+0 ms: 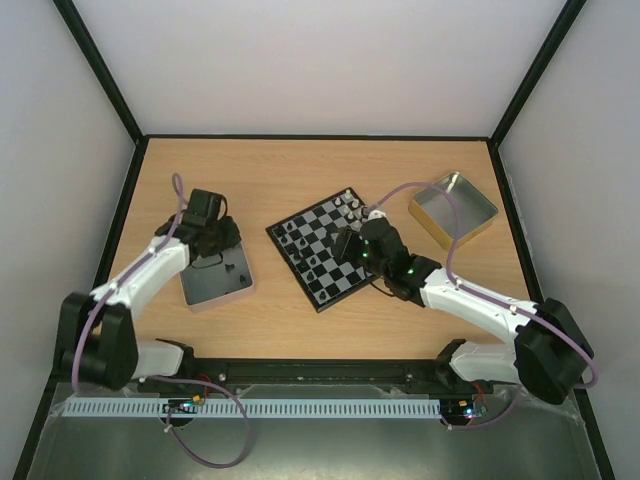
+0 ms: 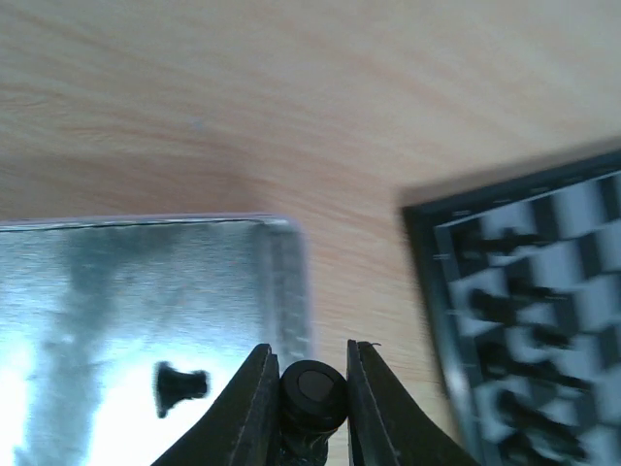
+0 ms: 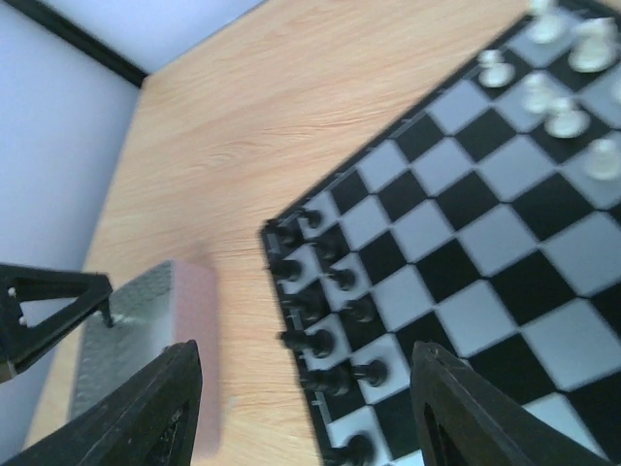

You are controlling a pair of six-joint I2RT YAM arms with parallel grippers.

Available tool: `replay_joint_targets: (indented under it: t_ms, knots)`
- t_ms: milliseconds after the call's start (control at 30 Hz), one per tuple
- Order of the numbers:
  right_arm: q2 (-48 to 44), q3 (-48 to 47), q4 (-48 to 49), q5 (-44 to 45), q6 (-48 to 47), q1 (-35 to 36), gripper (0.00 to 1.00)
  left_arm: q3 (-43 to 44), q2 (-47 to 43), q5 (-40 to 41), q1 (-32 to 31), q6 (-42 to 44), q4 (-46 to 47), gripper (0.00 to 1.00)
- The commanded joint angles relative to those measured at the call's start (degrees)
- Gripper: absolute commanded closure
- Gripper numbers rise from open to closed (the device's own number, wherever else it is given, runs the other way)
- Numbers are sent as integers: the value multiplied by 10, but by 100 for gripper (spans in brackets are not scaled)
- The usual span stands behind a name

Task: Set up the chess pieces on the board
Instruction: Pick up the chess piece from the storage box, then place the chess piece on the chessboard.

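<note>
The chessboard (image 1: 325, 250) lies tilted mid-table. Several black pieces (image 3: 320, 301) stand along its left edge and several silvery-white pieces (image 3: 548, 92) at its far right corner. My left gripper (image 2: 312, 393) is shut on a black chess piece (image 2: 313, 390), held over the right edge of a metal tin (image 2: 126, 320). Two more black pieces lie in that tin. My right gripper (image 3: 306, 408) is open and empty, hovering over the middle of the board. The board also shows in the left wrist view (image 2: 543, 320).
The left tin (image 1: 215, 280) sits left of the board. A second, gold-coloured tin (image 1: 452, 208) sits at the back right. Black-framed walls bound the table on three sides.
</note>
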State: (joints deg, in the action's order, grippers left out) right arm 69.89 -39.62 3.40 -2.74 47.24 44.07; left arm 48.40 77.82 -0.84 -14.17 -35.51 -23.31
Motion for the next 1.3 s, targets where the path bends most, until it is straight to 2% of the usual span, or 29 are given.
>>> replay_joint_targets:
  t_ms: [0, 200, 333, 400, 733, 867, 1000, 1167, 1267]
  knots:
    - [16, -11, 98, -51, -8, 24, 40, -26, -82, -107, -3, -115, 46, 85]
    - [62, -44, 173, -65, -3, 74, 36, -62, -148, -198, -31, -305, 170, 85]
    - [100, -66, 203, -71, 1, 98, 37, -124, -184, -215, -55, -494, 274, 85]
    - [114, -76, 210, -74, -1, 104, 39, -136, -187, -224, -65, -545, 304, 85]
    - [138, -101, 198, -72, -40, 122, 50, -139, -163, -266, -91, -627, 351, 86]
    - [136, -103, 201, -72, -56, 121, 68, -143, -159, -277, -98, -647, 361, 87]
    - [136, -109, 201, -59, -62, 121, 81, -146, -158, -284, -100, -658, 371, 87]
    - [137, -108, 195, -40, -59, 121, 91, -151, -158, -292, -105, -671, 382, 87]
    - [131, -106, 195, -24, -58, 121, 94, -152, -158, -293, -113, -678, 382, 87]
